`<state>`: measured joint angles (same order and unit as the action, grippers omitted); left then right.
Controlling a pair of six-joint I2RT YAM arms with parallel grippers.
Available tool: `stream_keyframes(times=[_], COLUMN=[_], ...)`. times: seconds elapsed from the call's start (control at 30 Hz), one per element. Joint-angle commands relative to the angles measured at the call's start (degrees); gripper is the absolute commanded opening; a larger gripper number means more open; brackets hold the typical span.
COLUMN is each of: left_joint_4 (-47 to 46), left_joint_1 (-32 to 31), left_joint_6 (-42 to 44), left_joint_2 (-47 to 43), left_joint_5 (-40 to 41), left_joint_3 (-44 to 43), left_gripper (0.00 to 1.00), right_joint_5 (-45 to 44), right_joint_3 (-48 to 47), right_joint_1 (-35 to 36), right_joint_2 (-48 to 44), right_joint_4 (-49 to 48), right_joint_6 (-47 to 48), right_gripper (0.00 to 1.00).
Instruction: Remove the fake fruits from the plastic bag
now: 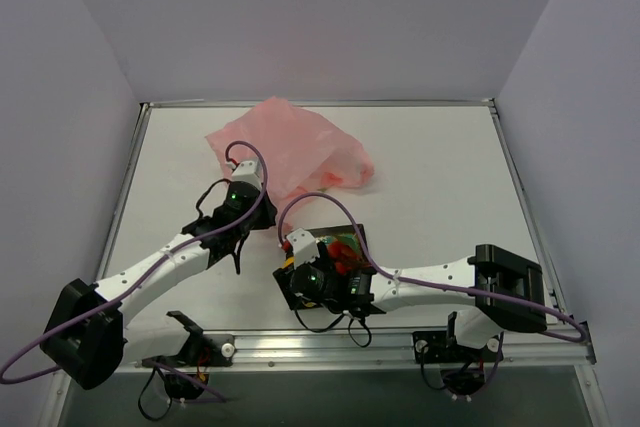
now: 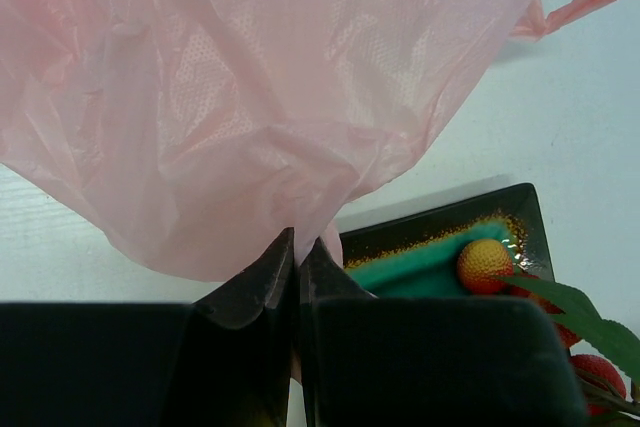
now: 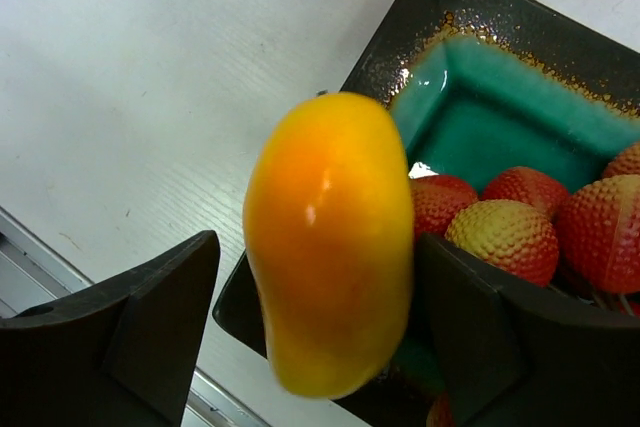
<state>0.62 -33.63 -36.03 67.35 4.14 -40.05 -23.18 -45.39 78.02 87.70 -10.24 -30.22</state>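
The pink plastic bag [image 1: 290, 147] lies crumpled at the back centre of the table. My left gripper [image 1: 243, 192] is shut on a fold of the bag's lower edge [image 2: 297, 247], and the bag [image 2: 250, 97] fills much of the left wrist view. The yellow-orange mango [image 3: 330, 237] hangs between the parted fingers of my right gripper [image 3: 315, 247], with a gap at the left finger, over the near corner of the teal dish [image 3: 480, 7]. Red bumpy strawberry-like fruits [image 3: 505, 237] lie in the dish. A round orange bumpy fruit [image 2: 485, 265] shows there too.
The dish [image 1: 352, 230] sits at the table's centre front, partly under my right wrist [image 1: 320, 272]. A green leaf [image 2: 590, 317] lies over the fruits. The metal table edge [image 3: 60, 277] runs close below the dish.
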Motion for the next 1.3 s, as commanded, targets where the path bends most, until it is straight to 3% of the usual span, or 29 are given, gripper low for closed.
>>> stream_keyframes(times=[0.0,0.17,0.27,0.37,0.4,0.5,0.77,0.93,1.27], left_joint_4=[-2.03,-2.12,-2.38,-2.56,-2.73,-3.87,-4.93,-7.12,-11.96], left_joint_1=[0.05,0.05,0.05,0.14,0.23,0.32,1.02,2.60,4.71], left_joint_6=[-0.36,-0.62,-0.97,-1.32,-1.58,-2.73,-3.87,-4.75,-7.39], left_joint_2=[-2.31,-2.14,-2.05,-2.05,-2.05,-2.05,-4.07,-3.90,-2.84], left_joint_5=[-0.89,-1.50,-2.03,-2.82,-3.35,-4.23,-7.13,-11.51,-19.69], left_joint_3=[-1.34,-2.31,-3.01,-3.89,-4.50,-5.38,-7.76,-8.03,-8.64], left_gripper=[0.02,0.02,0.02,0.02,0.02,0.02,0.02,0.02,0.02], right_joint_5=[-2.66,-2.13,-2.31,0.04,1.72,4.90,13.24,15.18,10.78], right_joint_3=[0.39,-0.31,-1.11,-1.63,-2.07,-2.86,-4.01,-5.32,-12.36], right_joint_1=[-0.32,-0.50,-1.02,-5.23,-7.25,-15.25,-27.29,-30.47,-33.72], right_joint_2=[-1.39,-7.09,-12.54,-17.99,-18.53,-17.40,-4.66,5.61,21.89], right_joint_4=[-1.19,0.39,1.71,1.63,1.54,-0.65,-17.86,-29.64,-46.17], right_joint_6=[0.95,2.26,4.19,6.13,7.53,11.13,14.66,14.84,11.32], right_gripper=[0.76,0.82,0.73,0.36,0.18,0.06,0.02,0.03,0.11])
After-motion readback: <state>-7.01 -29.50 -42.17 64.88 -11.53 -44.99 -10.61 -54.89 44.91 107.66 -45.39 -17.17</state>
